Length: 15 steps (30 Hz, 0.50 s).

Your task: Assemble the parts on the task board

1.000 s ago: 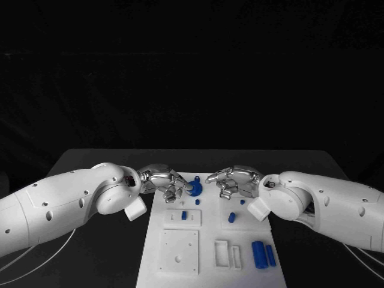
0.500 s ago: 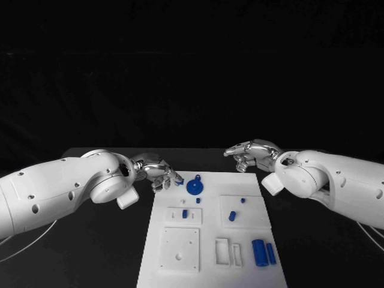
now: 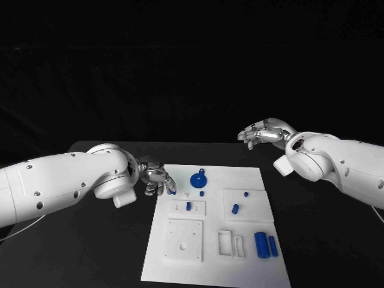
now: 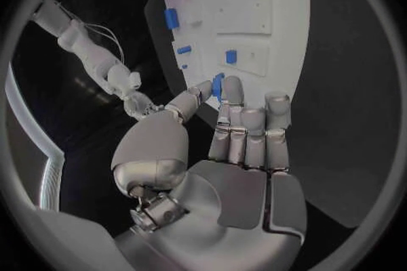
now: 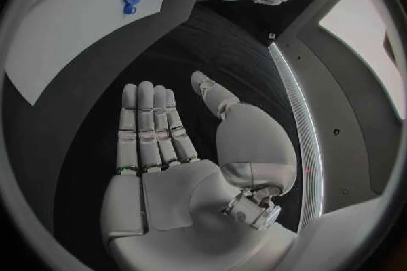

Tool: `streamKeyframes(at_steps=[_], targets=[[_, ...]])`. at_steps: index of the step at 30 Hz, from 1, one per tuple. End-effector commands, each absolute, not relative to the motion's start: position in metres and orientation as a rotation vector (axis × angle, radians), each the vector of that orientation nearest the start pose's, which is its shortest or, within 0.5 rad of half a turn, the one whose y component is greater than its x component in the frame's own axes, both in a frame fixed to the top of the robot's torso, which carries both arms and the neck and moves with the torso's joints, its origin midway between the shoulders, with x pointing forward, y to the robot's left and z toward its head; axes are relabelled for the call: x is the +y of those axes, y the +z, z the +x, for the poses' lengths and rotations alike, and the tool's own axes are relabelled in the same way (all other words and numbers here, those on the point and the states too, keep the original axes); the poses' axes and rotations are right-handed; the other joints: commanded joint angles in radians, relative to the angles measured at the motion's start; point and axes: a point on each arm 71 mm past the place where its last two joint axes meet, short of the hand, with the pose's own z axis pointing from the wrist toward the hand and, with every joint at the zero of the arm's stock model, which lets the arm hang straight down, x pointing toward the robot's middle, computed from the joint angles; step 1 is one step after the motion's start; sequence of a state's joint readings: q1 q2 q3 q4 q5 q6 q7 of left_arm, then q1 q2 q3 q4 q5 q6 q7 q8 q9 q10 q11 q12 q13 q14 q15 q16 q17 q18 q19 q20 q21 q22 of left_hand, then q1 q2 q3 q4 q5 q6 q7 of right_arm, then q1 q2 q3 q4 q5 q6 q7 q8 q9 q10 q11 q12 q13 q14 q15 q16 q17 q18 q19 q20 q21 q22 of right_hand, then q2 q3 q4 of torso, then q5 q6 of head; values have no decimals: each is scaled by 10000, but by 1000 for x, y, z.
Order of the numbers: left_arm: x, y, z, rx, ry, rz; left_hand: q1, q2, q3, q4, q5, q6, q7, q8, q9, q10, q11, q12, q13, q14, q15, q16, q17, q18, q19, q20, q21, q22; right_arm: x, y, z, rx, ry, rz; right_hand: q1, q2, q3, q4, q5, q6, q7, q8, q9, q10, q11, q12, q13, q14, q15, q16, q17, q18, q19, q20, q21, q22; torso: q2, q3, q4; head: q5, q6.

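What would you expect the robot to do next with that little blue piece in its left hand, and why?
Probably carry it over the task board and lower it toward a seat there. The left hand pinches a small blue part at the board's far-left edge, not yet over any seat I can make out. The right hand hangs open, off the board's far right corner, holding nothing, so the left hand seems the one working.

Setting: robotics lab or test cell. Indicated by a black table (image 3: 88, 240), black backdrop, a white task board (image 3: 213, 264) and two white robot arms.
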State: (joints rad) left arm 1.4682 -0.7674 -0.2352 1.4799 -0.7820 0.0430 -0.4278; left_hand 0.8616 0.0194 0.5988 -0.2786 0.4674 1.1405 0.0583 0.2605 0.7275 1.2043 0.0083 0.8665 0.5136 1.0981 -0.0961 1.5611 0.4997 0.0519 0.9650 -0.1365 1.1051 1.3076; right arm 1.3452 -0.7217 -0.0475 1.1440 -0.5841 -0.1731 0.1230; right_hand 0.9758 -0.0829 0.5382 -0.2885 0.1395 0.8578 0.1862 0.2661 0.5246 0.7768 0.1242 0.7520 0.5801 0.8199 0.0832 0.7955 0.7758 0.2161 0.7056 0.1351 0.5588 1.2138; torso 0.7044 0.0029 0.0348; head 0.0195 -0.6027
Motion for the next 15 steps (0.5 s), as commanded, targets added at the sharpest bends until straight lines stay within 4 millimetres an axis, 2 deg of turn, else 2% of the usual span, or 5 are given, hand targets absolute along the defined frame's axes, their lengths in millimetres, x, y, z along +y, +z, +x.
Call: streamKeyframes(at_steps=[1, 4, 8, 9, 15], targets=[[192, -163, 504, 21905, -4555, -2016, 14, 137, 5, -83, 265, 546, -493, 605, 201, 1320, -1088, 105, 59, 1278, -1116, 66, 49, 229, 269, -1346, 107, 11, -253, -128, 573, 15936, 10110, 4683, 142, -19, 47, 13, 14, -119, 18, -84, -113, 182, 224, -1232, -1347, -342, 387, -893, -856, -246, -542, 271, -734, -429, -7, 9, 13, 66, -73], [185, -162, 503, 21579, -4593, -1843, -8, 106, 38, -101, 465, 587, -496, 597, 214, 1695, -1093, 184, 109, 1570, -1124, 111, 121, 305, 520, -1407, 187, -13, -251, -125, 575, 15904, 9933, 4362, 53, 6, -38, 25, 245, -236, 69, -119, -275, 347, 416, -2434, -2676, -704, 790, -2108, -1983, -303, -1063, 525, -1665, -1042, 20, -2, 27, 90, -104], [179, -159, 503, 21135, -4382, -1321, -28, 90, 64, -110, 618, 631, -510, 605, 223, 1791, -1104, 185, 125, 1647, -1134, 119, 163, 334, 606, -1417, 211, -23, -251, -124, 578, 15770, 9571, 3832, 72, 6, -144, 28, 302, -275, 82, -111, -356, 553, 469, -2959, -3267, -735, 911, -2663, -2529, -303, -1210, 636, -2058, -1303, 15, -8, 14, 121, -143], [177, -159, 502, 21071, -4377, -1208, -35, 86, 70, -112, 661, 646, -515, 609, 226, 1813, -1109, 186, 130, 1664, -1139, 125, 176, 343, 630, -1420, 219, -25, -251, -123, 579, 15703, 9504, 3779, 55, -14, -184, 42, 333, -304, 82, -117, -382, 559, 505, -3153, -3441, -937, 1006, -2928, -2735, -377, -1450, 687, -2242, -1368, 16, -9, 9, 126, -157], [170, -161, 503, 20592, -4183, -790, -93, 91, 89, -104, 782, 712, -535, 627, 240, 1889, -1130, 192, 159, 1712, -1156, 139, 235, 376, 728, -1424, 254, -31, -250, -121, 582, 15455, 9207, 3308, 85, 1, -312, 105, 388, -415, 36, -100, -527, 947, 579, -4216, -4345, -963, 1152, -3643, -3535, -531, -2000, 801, -2765, -1414, 26, -22, 11, 118, -228]])
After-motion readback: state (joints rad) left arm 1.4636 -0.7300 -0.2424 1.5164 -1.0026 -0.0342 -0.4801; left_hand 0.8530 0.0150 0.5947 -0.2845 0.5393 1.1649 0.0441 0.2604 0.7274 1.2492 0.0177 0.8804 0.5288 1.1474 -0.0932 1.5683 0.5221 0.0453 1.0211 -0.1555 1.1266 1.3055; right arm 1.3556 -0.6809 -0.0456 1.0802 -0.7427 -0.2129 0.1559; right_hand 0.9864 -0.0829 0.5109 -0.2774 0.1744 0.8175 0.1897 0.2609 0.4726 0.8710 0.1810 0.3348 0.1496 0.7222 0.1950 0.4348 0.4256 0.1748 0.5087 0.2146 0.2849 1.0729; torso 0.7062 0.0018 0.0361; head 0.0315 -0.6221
